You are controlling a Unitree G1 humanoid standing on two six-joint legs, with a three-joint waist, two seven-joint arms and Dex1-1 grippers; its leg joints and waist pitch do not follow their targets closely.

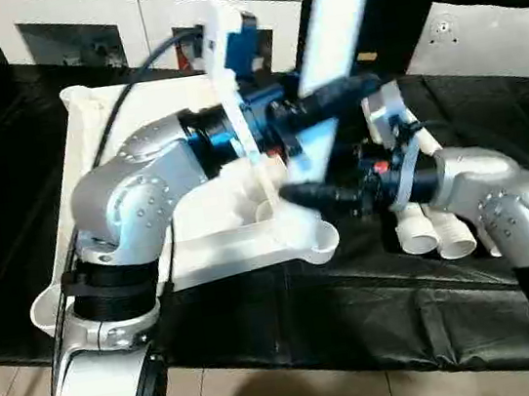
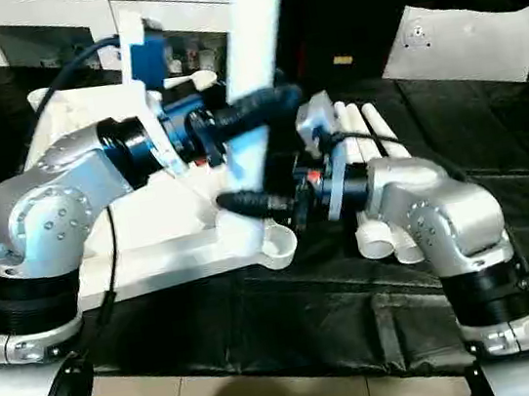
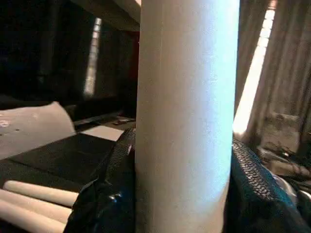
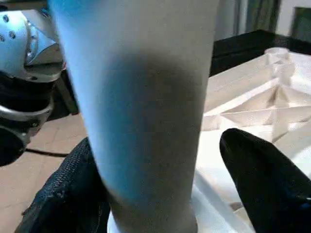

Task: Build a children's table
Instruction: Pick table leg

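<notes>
The leg (image 1: 340, 0) stands upright over the near right corner of the upturned tabletop (image 1: 127, 198), its lower end in or just at the round socket there; I cannot tell whether it is fully seated. The left end effector (image 1: 320, 101) pinches the leg partway up, its black fingers (image 3: 104, 194) pressed against both sides of the shaft. The right end effector (image 2: 246, 204) sits low by the socket with its fingers spread: one finger (image 4: 265, 179) stands clear of the leg, the other lies close beside it.

With one grip high on a long tapered shaft, the likely trouble is tilt. If the left arm pushes off-axis, the leg could jam crooked in the socket or lever the light top across the slick black cover of the table (image 1: 360, 313). A smooth round leg can also twist or slide in the pinch, and the open right fingers give it no support.

Leg and top are matte white plastic; the top's underside is ribbed with cross braces and has cup-like corner sockets. The spare legs (image 2: 375, 143) lie side by side just right of the top, hollow ends toward the robot. Farther right lies a flat white panel (image 1: 488, 34), and a white cabinet (image 1: 120, 11) stands beyond the table.
</notes>
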